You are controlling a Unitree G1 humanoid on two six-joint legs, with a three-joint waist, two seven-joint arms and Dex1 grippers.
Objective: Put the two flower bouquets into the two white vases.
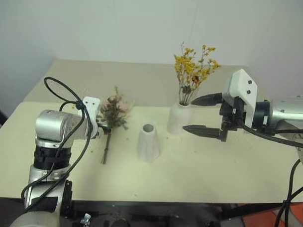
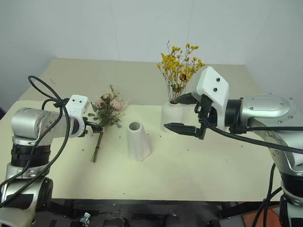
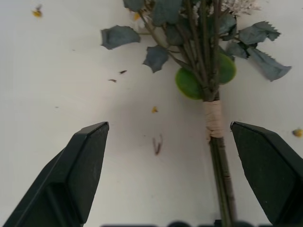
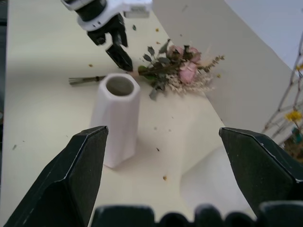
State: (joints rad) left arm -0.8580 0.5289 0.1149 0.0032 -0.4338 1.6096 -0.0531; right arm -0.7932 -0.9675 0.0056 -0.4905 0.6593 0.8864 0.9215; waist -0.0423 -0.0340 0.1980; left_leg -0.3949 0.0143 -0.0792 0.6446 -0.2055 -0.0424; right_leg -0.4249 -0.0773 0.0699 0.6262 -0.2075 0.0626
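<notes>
- Table (image 1: 229, 166): pale beige top carrying both vases and the rose bunch; small flower crumbs lie scattered on it.
- Cone vase (image 1: 149, 142): white, tapered, upright near the table's middle, mouth open and empty; also seen at (image 4: 117, 118).
- Round vase (image 1: 179, 118): white, upright, just beyond and to the right of the cone vase, apart from it.
- Yellow spray (image 1: 194, 70): thin stems of tiny yellow-orange flowers standing upright in the round vase.
- Rose bunch (image 1: 114, 112): dusty pink roses with green leaves and pale sprigs, lying flat on the table left of the cone vase, heads away from the robot, stems toward it. A pale band (image 3: 214, 118) binds the stems below the leaves.
- Left gripper (image 3: 170, 175): fingers spread wide, pointing down over the bound stems; the stems lie between the fingers, nearer one of them, touched by neither. Nothing is held.
- Right gripper (image 1: 201, 115): fingers spread wide, raised above the table just right of the round vase, pointing left toward it; nothing between the fingers.
</notes>
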